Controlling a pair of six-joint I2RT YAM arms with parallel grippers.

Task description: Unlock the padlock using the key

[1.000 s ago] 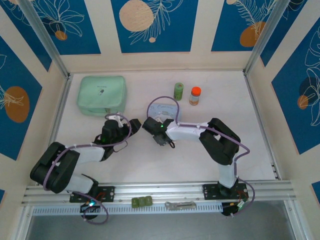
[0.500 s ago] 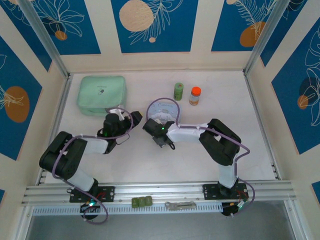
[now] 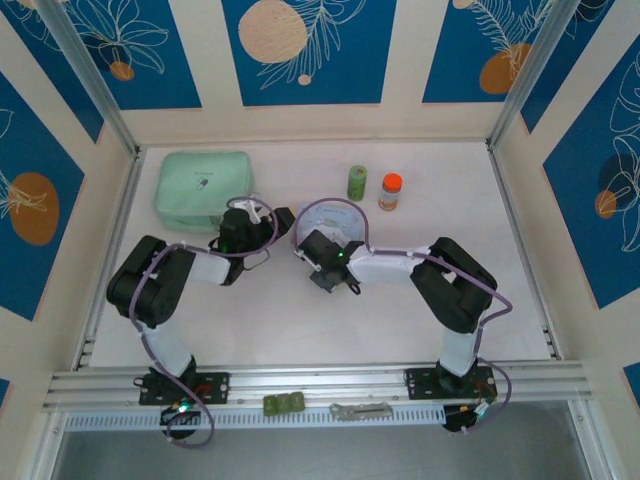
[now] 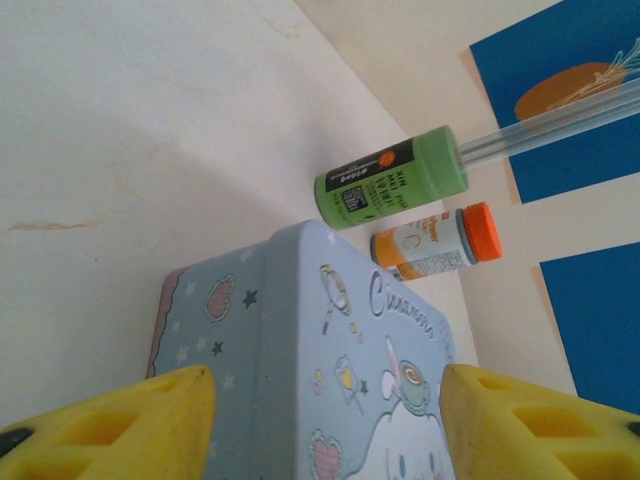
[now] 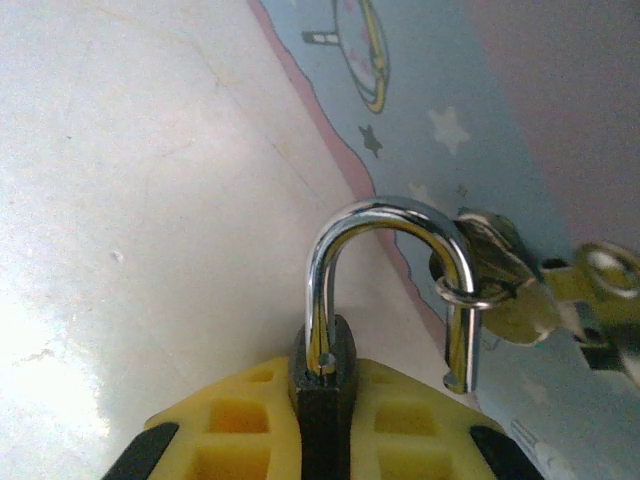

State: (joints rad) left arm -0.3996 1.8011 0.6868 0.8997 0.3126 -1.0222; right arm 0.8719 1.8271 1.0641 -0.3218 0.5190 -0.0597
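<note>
My right gripper (image 5: 322,405) is shut on the dark body of the small padlock (image 5: 322,362). Its silver shackle (image 5: 385,215) stands swung open, with one leg free of the body. The key (image 5: 515,300) hangs by its thin ring on that free leg and rests against the pale blue tin (image 5: 470,110). In the top view the right gripper (image 3: 318,252) sits at the tin's (image 3: 330,215) near left edge. My left gripper (image 4: 325,400) is open, its yellow fingers (image 4: 130,420) wide on either side of the tin's (image 4: 330,370) corner. From above, the left gripper (image 3: 266,224) lies just left of the tin.
A green bottle (image 3: 357,183) and an orange-capped bottle (image 3: 390,191) stand behind the tin; both show in the left wrist view as the green bottle (image 4: 392,182) and the orange-capped bottle (image 4: 435,240). A mint-green case (image 3: 203,188) sits at the back left. Walls enclose the table.
The left arm has reached forward and right, bringing its gripper up beside the tin. The right gripper has turned slightly in place with the padlock in it.
</note>
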